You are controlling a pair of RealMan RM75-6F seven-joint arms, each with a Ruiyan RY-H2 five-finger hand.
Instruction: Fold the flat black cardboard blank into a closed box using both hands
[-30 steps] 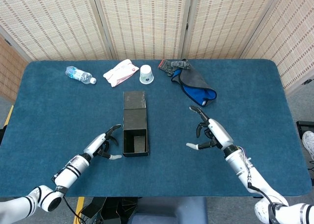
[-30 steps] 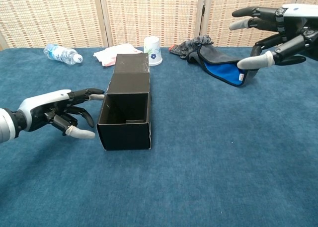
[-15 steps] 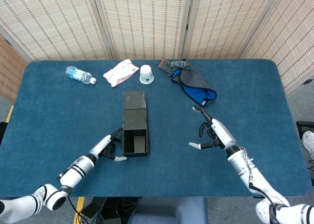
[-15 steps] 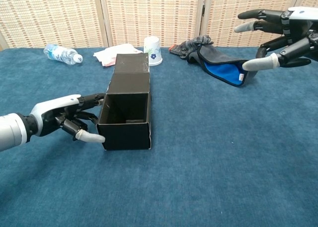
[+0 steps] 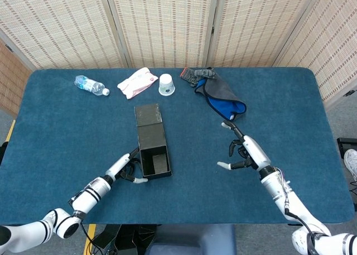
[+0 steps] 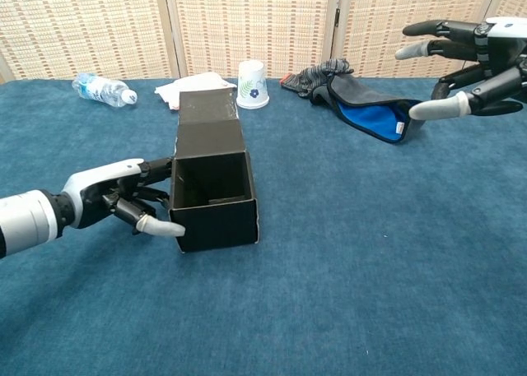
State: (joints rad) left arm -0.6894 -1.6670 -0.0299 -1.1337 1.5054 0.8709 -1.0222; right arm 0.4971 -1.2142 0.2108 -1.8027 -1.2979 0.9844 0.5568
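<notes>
Left hand (image 6: 123,199) now pressing box (image 6: 212,187), box turned slightly

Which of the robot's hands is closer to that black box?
Left. The left hand touches the black box's left wall; the right hand hovers open, well off to its right.

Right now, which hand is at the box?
The left hand, its fingertips against the open black box's left wall. The right hand hangs open in the air, off to the right.
</notes>
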